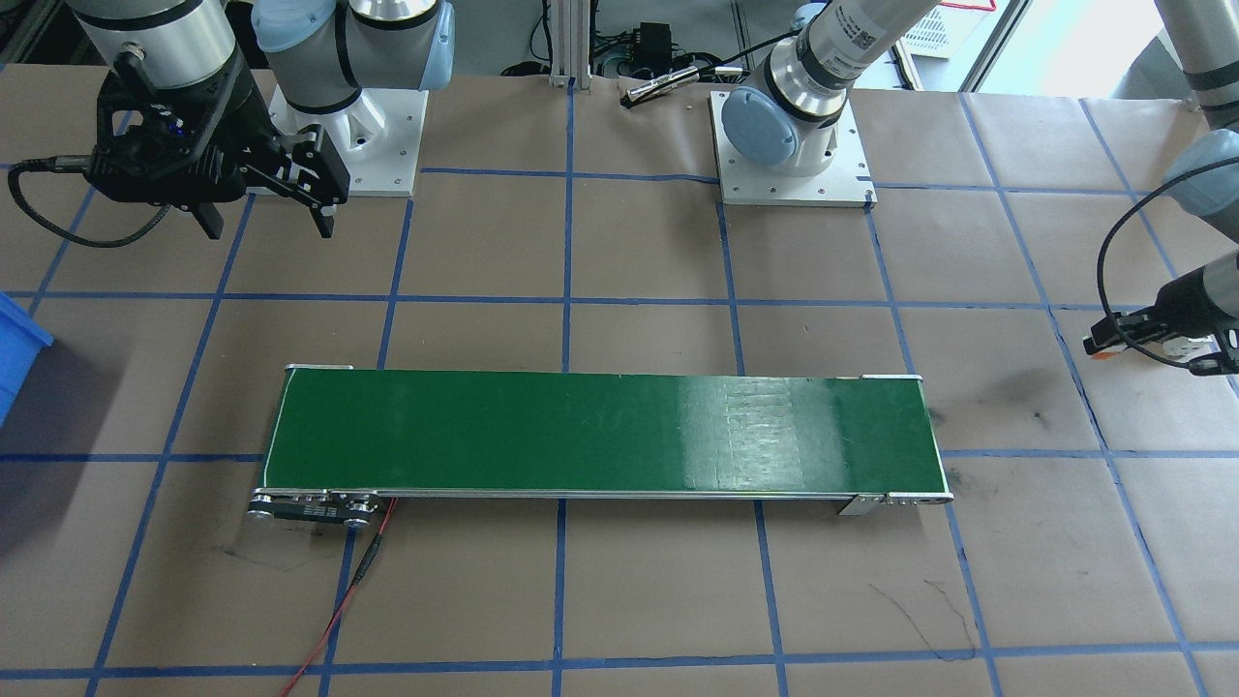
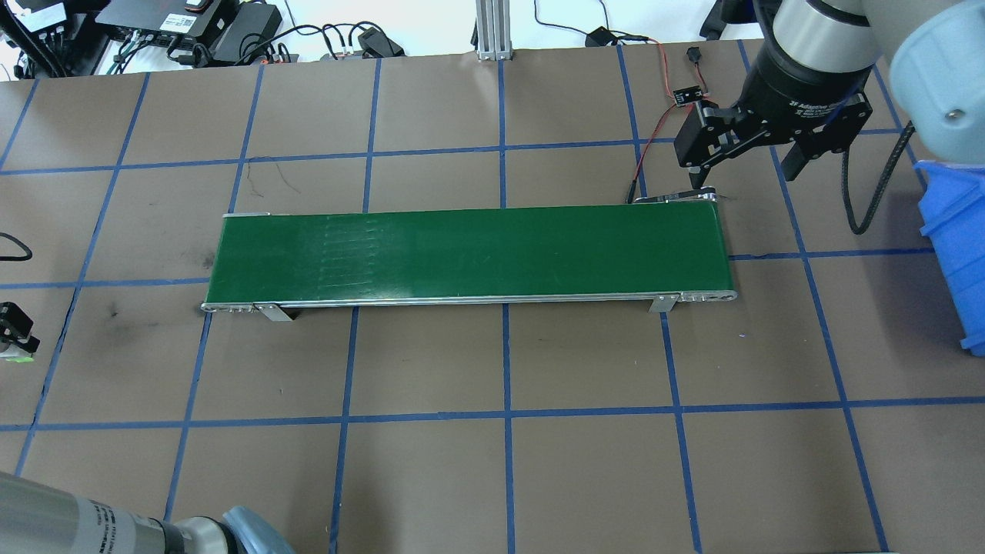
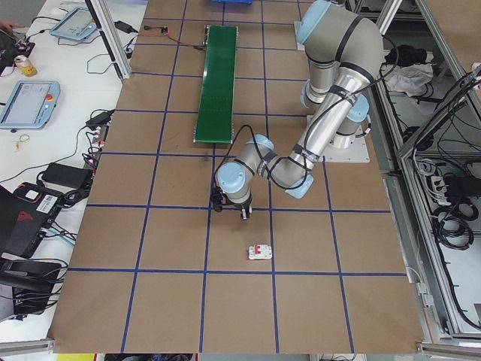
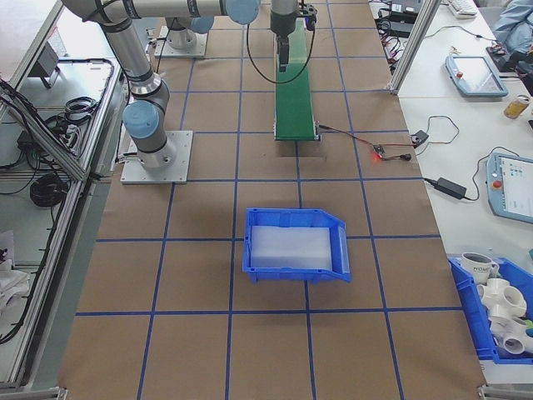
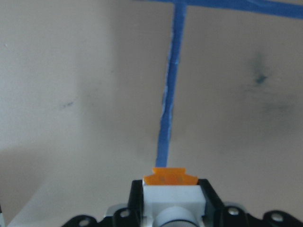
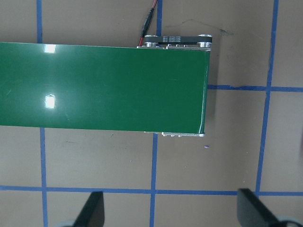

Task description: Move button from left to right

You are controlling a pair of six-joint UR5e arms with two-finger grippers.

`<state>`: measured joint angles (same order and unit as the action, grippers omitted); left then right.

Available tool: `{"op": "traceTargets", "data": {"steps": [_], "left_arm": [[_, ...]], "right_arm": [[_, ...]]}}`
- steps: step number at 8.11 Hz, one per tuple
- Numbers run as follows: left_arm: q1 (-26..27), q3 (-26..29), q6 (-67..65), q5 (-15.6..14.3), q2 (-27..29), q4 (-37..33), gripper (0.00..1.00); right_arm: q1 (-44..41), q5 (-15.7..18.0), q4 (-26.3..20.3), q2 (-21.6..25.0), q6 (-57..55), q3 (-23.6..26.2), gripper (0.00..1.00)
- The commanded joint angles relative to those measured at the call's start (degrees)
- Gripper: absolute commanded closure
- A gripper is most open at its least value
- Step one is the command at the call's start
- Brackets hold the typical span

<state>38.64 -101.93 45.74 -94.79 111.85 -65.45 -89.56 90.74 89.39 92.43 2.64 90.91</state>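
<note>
button [image 5: 171, 196]: clamped in the left gripper's [image 1: 1176, 339] jaws, orange base pointing out ahead, off the belt's left end, above the bench [image 2: 431, 477]
left gripper: jaws clenched on the button, well apart from the belt
belt [image 2: 469, 255]: long axis runs left to right; bare green top
right gripper [image 2: 746, 165]: jaws spread, holding nothing, hanging by the belt's right end
nearer arm: left, already carrying
next move, judged: carry the button rightward to the belt's near left end

- Glossy green conveyor belt [image 1: 600, 436], glare-streaked, in bright metal rails.
- Matt brown paper table [image 1: 658, 600] cover, scuffed.
- Button [image 5: 170, 189]: apparently smooth plastic, blurred.
- Glossy blue plastic bin [image 4: 293, 246].
</note>
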Motion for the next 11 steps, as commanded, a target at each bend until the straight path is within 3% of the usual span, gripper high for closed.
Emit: {"op": "traceTargets", "data": {"steps": [1,4,6,7,11], "left_arm": [[8.96,0.23,-0.21,-0.84,-10.56,-5.91,1.0],[19.15,0.24,-9.56,-0.4,-14.02,-6.27,1.0],[26.72,0.15,-20.73,2.22,-13.06,-5.57,1.0],[28.66,-0.2,-24.35,4.85,-12.8,-5.39,1.0],[30.52,0.23,-22.1,7.85,-6.84,1.18,1.0]], "right_arm": [[0.09,0.05,0.0,0.03,0.0,-0.04,0.0],[0.09,-0.13,0.0,0.03,0.0,-0.04,0.0],[0.0,0.14,0.0,0.03,0.0,-0.04,0.0],[0.09,0.14,0.0,-0.05,0.09,0.05,0.0],[0.0,-0.13,0.0,0.03,0.09,0.05,0.0]]}}
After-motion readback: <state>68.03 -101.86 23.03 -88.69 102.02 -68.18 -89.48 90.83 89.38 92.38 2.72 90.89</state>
